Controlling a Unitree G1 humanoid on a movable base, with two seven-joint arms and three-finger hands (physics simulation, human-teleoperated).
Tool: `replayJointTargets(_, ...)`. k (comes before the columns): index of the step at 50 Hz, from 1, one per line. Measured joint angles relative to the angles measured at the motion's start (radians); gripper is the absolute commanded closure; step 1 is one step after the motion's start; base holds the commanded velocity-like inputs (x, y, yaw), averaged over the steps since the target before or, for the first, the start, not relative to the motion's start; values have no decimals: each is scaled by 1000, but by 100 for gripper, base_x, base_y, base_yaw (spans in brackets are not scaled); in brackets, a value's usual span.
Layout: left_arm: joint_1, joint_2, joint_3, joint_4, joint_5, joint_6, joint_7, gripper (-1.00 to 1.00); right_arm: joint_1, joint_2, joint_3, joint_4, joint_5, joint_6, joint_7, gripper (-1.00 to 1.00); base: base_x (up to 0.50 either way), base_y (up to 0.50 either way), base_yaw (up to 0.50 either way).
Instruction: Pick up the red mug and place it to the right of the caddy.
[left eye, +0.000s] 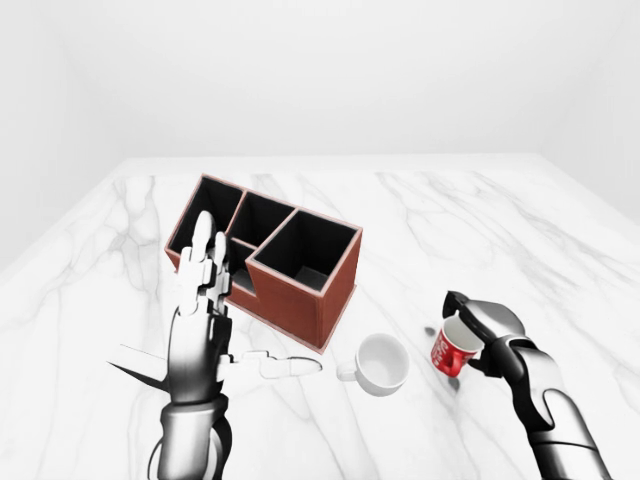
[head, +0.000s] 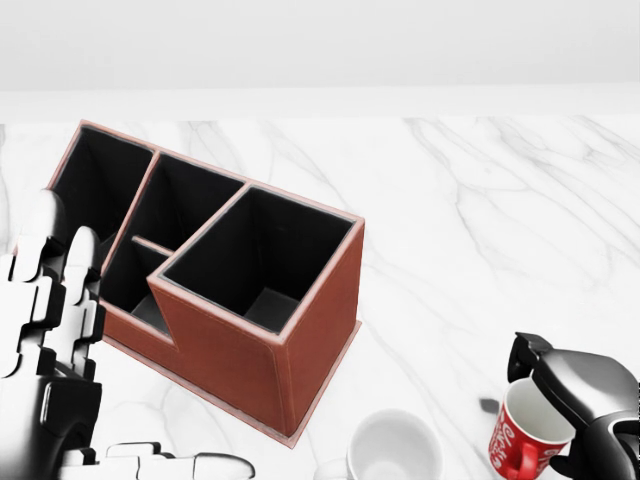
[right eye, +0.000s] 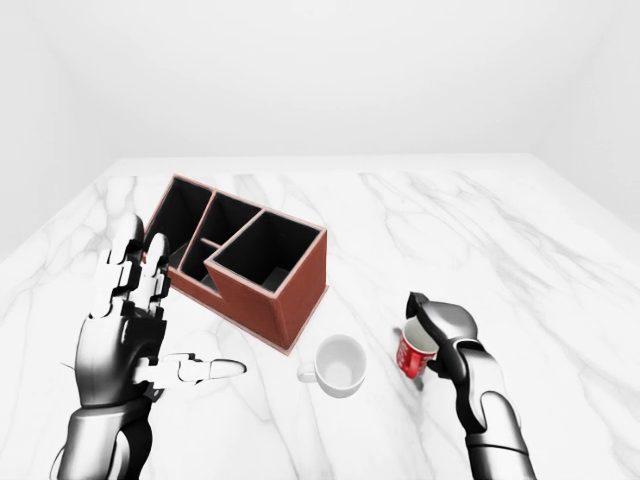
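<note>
Red mug (head: 524, 438) sits low on the marble table (left eye: 470, 230) at about four o'clock from the caddy (left eye: 270, 257), tipped a little, mouth up and handle toward the bottom of the head view. Right hand (left eye: 487, 332) is draped over its far rim, fingers curled round the cup, looks like a grasp, though how firmly it bites I cannot tell. White mug (right eye: 338, 364) stands just beside it at nine o'clock, apart from it. Left hand (left eye: 203, 300) is up and flat, fingers spread, holding nothing. To do this well: squeeze evenly, lift straight so the neighbour isn't clipped, then set it down upright toward the caddy's three o'clock.
</note>
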Motion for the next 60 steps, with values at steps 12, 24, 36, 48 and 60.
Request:
replayJointTargets(12, 1, 1, -3, -2, 1, 0, 1, -100, 4, 5, 8, 4, 26, 0, -6, 100, 0, 0, 0)
replayJointTargets(24, 3, 2, -7, 0, 2, 0, 2, -100, 28, -1, -47, -149, 62, 0, 107, 100, 0, 0, 0)
replayJointTargets(36, 5, 3, -8, -8, 1, 0, 3, -100, 4, -12, -121, -342, 88, 11, 279, 100, 0, 0, 0)
replayJointTargets(48, 5, 2, -3, -7, -3, 0, 0, -100, -89, -2, -90, -385, 78, 76, 329, 100, 0, 0, 0)
replayJointTargets(60, 6, 1, 1, 17, -5, 0, 0, -100, -223, 18, -15, -288, 56, 155, 294, 100, 0, 0, 0)
